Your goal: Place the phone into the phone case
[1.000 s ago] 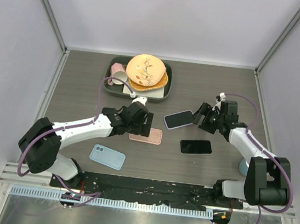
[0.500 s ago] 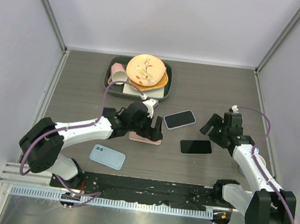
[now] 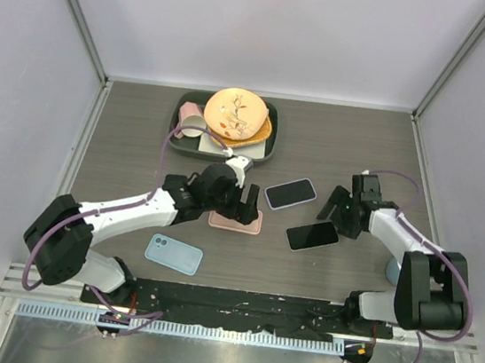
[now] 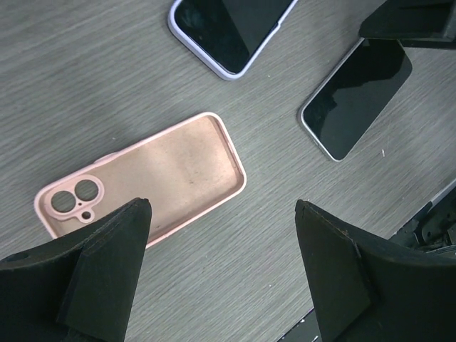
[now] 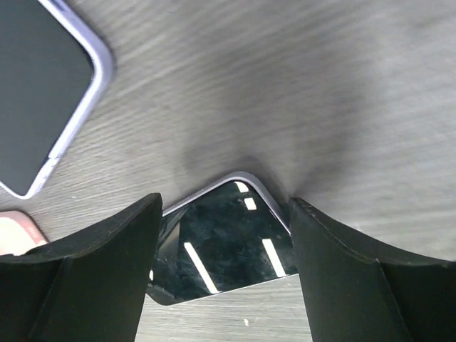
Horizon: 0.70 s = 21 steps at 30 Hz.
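A bare black phone (image 3: 312, 235) lies screen up on the table. My right gripper (image 3: 329, 211) is low at its far end. In the right wrist view its fingers stand open on either side of that end of the phone (image 5: 221, 249), close to both edges. An empty pink phone case (image 3: 235, 224) lies open side up left of the phone. My left gripper (image 3: 246, 205) hovers over the case, wide open and holding nothing. The left wrist view shows the pink case (image 4: 164, 171) and the black phone (image 4: 356, 92).
A phone in a lavender case (image 3: 291, 193) lies just behind the black phone. A light blue case (image 3: 173, 254) lies at the front left. A dark tray (image 3: 266, 151) with plates and a cup stands at the back.
My right gripper left the lavender-cased phone, swung right, then came down over the black phone's end. That phone has turned slightly. My left gripper shifted a little right over the pink case.
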Available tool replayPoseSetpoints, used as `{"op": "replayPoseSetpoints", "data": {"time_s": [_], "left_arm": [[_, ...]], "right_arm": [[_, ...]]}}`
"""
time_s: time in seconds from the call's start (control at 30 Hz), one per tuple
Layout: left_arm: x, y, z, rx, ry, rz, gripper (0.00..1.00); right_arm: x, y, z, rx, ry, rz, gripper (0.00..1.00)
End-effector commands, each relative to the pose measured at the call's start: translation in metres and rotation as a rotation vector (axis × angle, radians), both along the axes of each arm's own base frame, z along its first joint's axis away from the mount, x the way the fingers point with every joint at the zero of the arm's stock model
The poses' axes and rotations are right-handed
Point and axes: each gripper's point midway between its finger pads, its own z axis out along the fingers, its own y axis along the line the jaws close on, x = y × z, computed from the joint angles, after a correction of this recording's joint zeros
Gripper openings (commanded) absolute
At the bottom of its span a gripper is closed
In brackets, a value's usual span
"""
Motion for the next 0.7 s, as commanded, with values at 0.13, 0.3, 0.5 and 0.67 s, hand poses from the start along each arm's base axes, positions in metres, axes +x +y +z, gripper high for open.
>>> {"op": "replayPoseSetpoints", "data": {"time_s": [0.13, 0.3, 0.5, 0.67], "left_arm": [[0.013, 0.013, 0.032, -0.009, -0.107, 0.06, 0.87], [0.016, 0.008, 0.032, -0.025, -0.107, 0.047, 0.87], [0.018, -0.022, 0.03, -0.106, -0.077, -0.023, 0.87], [0.016, -0.07, 0.036, -0.227, -0.014, -0.169, 0.82]], "right_arm": [[0.023, 0.082, 0.005, 0.081, -0.009, 0.3, 0.76], [0.043, 0.105, 0.027, 0.065, -0.084, 0.336, 0.78], [0.058, 0.073, 0.073, 0.018, -0.239, 0.187, 0.8], [0.03, 0.054, 0.06, 0.066, -0.208, 0.131, 0.81]]}}
